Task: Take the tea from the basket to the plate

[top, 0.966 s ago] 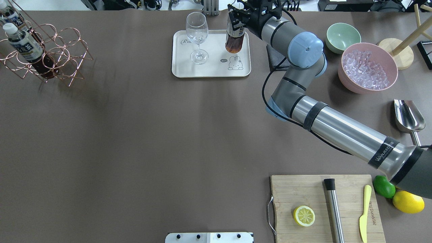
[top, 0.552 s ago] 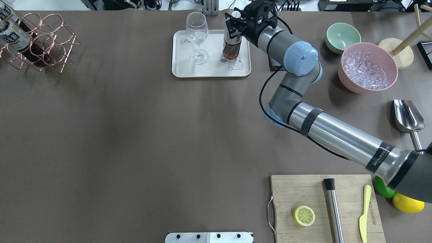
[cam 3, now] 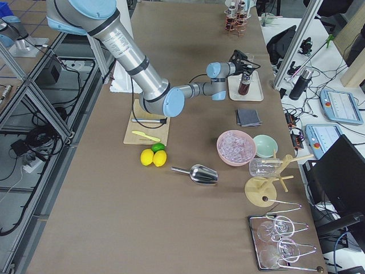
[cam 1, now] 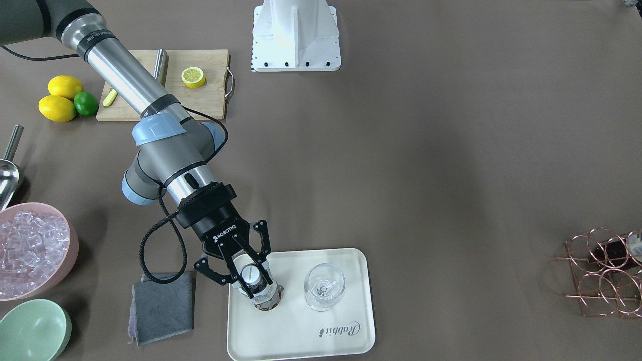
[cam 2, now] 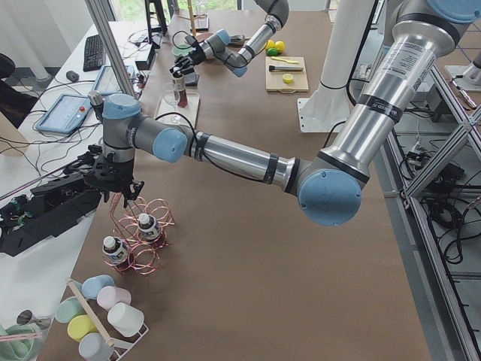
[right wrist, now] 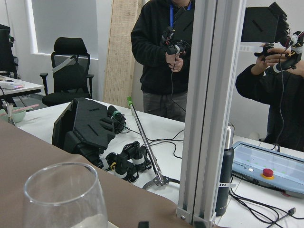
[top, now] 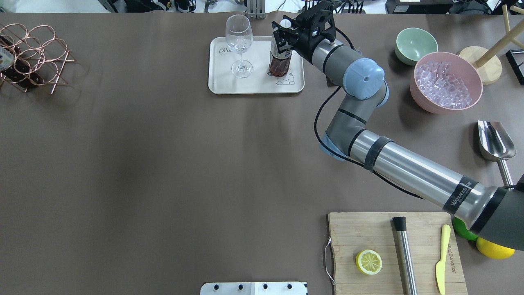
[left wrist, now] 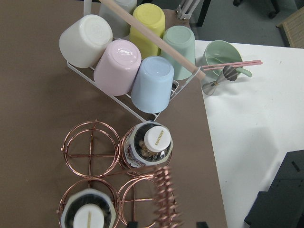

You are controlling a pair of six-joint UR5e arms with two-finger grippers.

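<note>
My right gripper (top: 282, 39) (cam 1: 251, 275) is shut on the neck of the tea bottle (top: 279, 65) (cam 1: 266, 298). The bottle stands upright on the cream plate (top: 221, 82) (cam 1: 301, 341), next to a stemmed glass (top: 239, 41). The copper wire basket (top: 37, 45) (cam 2: 146, 241) (left wrist: 90, 147) sits at the table's far left end with two alike bottles (left wrist: 152, 142) in it. My left gripper (cam 2: 113, 184) (left wrist: 167, 223) is at the top of the basket's coil handle (left wrist: 164, 194), opening to let it go.
A rack of coloured mugs (left wrist: 128, 57) stands close beside the basket, near the table's edge. A grey cloth (cam 1: 163, 306), a pink bowl of ice (top: 446, 82) and a green bowl (top: 416, 45) lie right of the plate. A cutting board (top: 393, 254) lies at the near right.
The right gripper has lowered the tea bottle onto the plate. The basket has moved left toward the table's end with the left gripper.
</note>
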